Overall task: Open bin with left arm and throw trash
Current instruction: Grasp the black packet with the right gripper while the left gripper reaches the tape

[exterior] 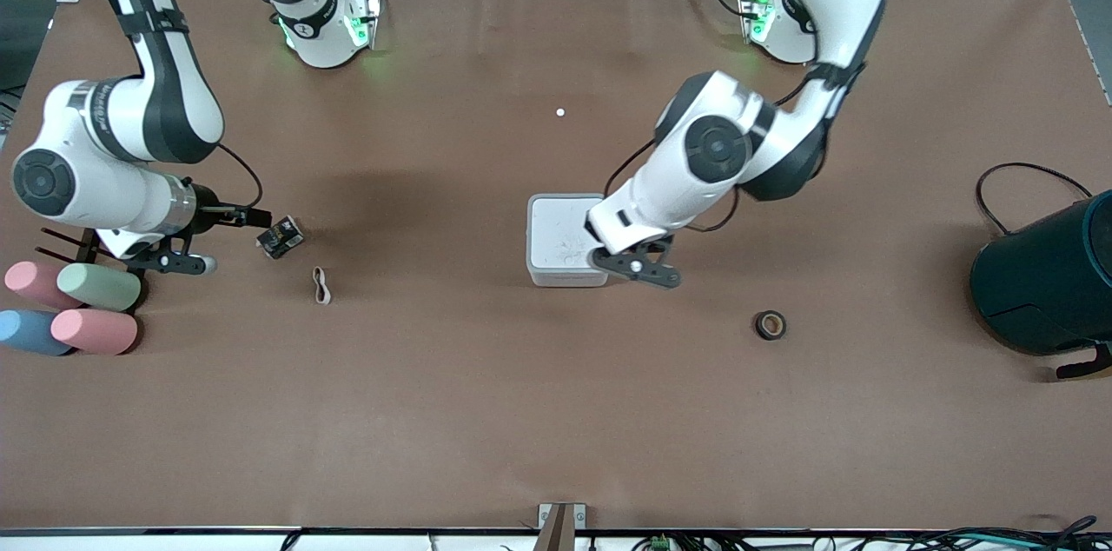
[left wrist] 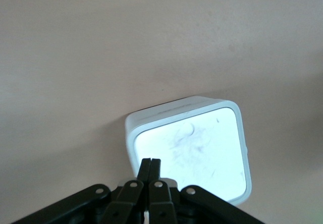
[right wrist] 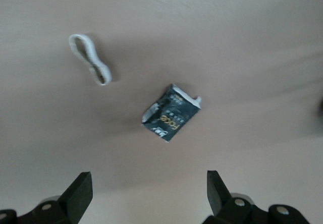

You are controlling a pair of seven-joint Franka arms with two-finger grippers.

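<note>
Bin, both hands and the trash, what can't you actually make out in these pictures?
- Bin: lid shut, so its inside is hidden in the front and left wrist views; the left hand, fingers shut, covers one lid edge.
- Packet: small print too blurred to read in the right wrist view.
- Tape roll: too small in the front view to tell its make.
- Right hand: open; its lower part is cut off by the right wrist view's edge.
</note>
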